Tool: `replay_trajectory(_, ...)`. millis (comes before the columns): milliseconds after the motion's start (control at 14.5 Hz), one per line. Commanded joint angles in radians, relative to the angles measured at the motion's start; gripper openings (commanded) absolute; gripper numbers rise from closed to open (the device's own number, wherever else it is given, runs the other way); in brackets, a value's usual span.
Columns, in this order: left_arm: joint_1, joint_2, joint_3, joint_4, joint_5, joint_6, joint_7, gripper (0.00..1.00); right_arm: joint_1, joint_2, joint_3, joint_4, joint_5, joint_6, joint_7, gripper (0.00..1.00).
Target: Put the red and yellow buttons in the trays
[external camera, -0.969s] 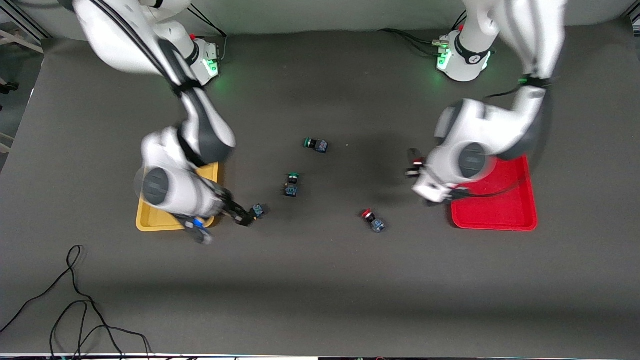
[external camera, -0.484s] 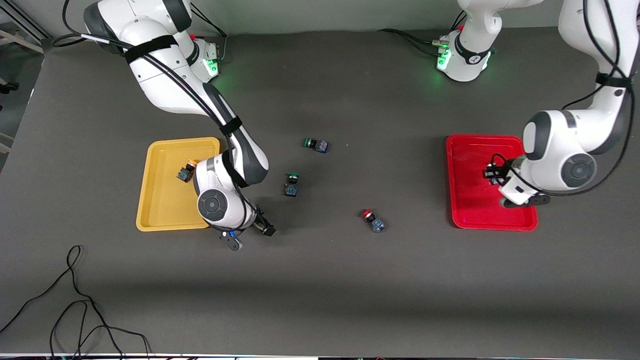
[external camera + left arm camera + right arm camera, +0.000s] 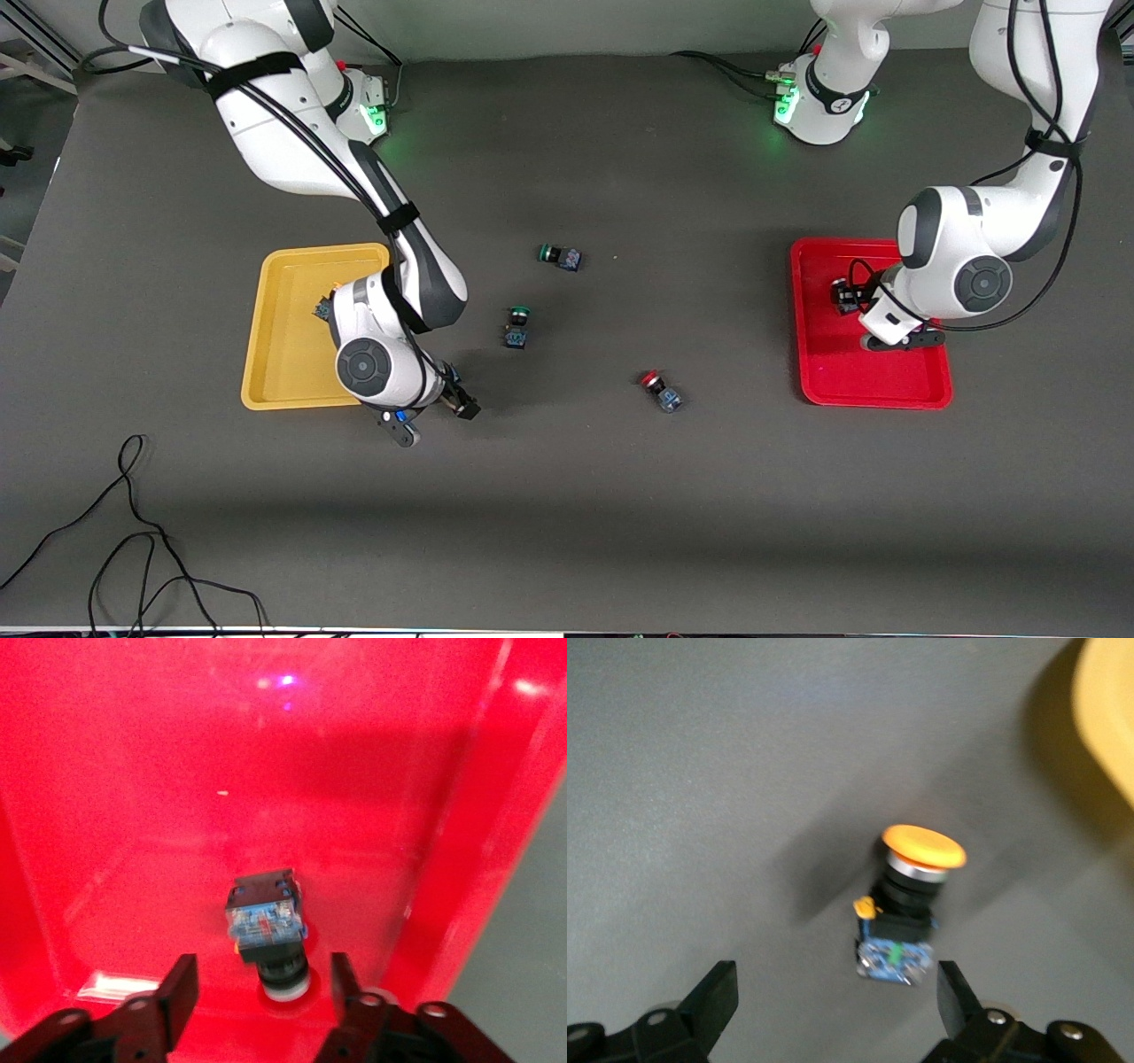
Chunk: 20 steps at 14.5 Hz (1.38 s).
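Note:
My right gripper [image 3: 462, 406] is open just over the grey table, beside the yellow tray [image 3: 283, 354]. An orange-yellow capped button [image 3: 908, 904] stands on the table just ahead of its fingertips [image 3: 833, 988], untouched. The tray's corner shows in the right wrist view [image 3: 1112, 718]. Another yellow button [image 3: 322, 309] lies in the yellow tray, partly hidden by that arm. My left gripper [image 3: 846, 297] is open over the red tray [image 3: 886, 381]. A dark-bodied button [image 3: 266, 921] lies on the tray floor [image 3: 266, 771] between its fingertips [image 3: 263, 970], released. A red button [image 3: 658, 389] lies on the table mid-way.
Two green-capped buttons [image 3: 560, 257] [image 3: 517, 326] lie on the table between the trays. A black cable [image 3: 133, 549] loops on the table near the front camera at the right arm's end.
My left arm swung from beside the red tray to over it, and the button now lies in the tray. My right arm lowered beside the yellow tray, the button ahead of it still on the table.

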Motion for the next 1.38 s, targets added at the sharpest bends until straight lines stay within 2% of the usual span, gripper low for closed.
replay_trajectory(0, -0.064, 0.004, -0.003, 0.235, -0.004, -0.252, -0.051, 1.00, -0.008, -0.027, -0.004, -0.026, -0.036, -0.043, 0.009, 1.00)
replay_trajectory(138, -0.147, 0.076, -0.003, 0.419, -0.015, -0.350, -0.152, 1.00, -0.007, -0.024, -0.004, -0.093, -0.053, 0.034, 0.013, 1.00)
replay_trajectory(277, -0.233, 0.177, -0.005, 0.597, -0.103, -0.390, -0.322, 1.00, -0.003, -0.024, -0.004, -0.177, -0.055, 0.175, 0.014, 0.99)
replay_trajectory(346, -0.274, 0.237, -0.005, 0.669, -0.140, -0.391, -0.390, 1.00, -0.007, -0.024, -0.004, -0.182, -0.055, 0.187, 0.007, 0.92)
replay_trajectory(415, -0.315, 0.292, -0.006, 0.717, -0.169, -0.372, -0.462, 1.00, -0.005, -0.024, -0.004, -0.179, -0.055, 0.185, 0.009, 0.74)
replay_trajectory(484, -0.358, 0.349, -0.006, 0.769, -0.180, -0.365, -0.528, 1.00, -0.005, -0.025, -0.004, -0.178, -0.055, 0.184, 0.007, 0.39)
replay_trajectory(553, -0.383, 0.407, -0.006, 0.842, -0.180, -0.343, -0.583, 1.00, -0.007, -0.028, -0.004, -0.176, -0.055, 0.179, 0.006, 0.12)
replay_trajectory(623, -0.392, 0.455, -0.006, 0.893, -0.180, -0.323, -0.629, 1.00, -0.008, -0.048, -0.004, -0.175, -0.055, 0.165, 0.003, 0.00)
replay_trajectory(761, -0.403, 0.512, -0.009, 0.920, -0.182, -0.216, -0.656, 1.00, -0.025, -0.120, -0.004, -0.165, -0.055, 0.072, -0.012, 0.00)
replay_trajectory(899, -0.432, 0.555, -0.009, 0.920, -0.182, -0.110, -0.700, 1.00, -0.068, -0.216, -0.007, -0.164, -0.055, -0.076, -0.084, 0.00)
replay_trajectory(1038, -0.458, 0.596, -0.009, 0.920, -0.180, -0.037, -0.734, 0.99, -0.089, -0.284, -0.082, -0.187, -0.056, -0.154, -0.239, 0.00)
replay_trajectory(1176, -0.469, 0.618, -0.009, 0.918, -0.176, -0.019, -0.733, 0.95, -0.089, -0.283, -0.153, -0.230, -0.055, -0.139, -0.376, 0.00)
replay_trajectory(1314, -0.469, 0.618, -0.009, 0.911, -0.165, -0.016, -0.717, 0.79, -0.092, -0.266, -0.215, -0.308, -0.056, -0.015, -0.512, 0.00)
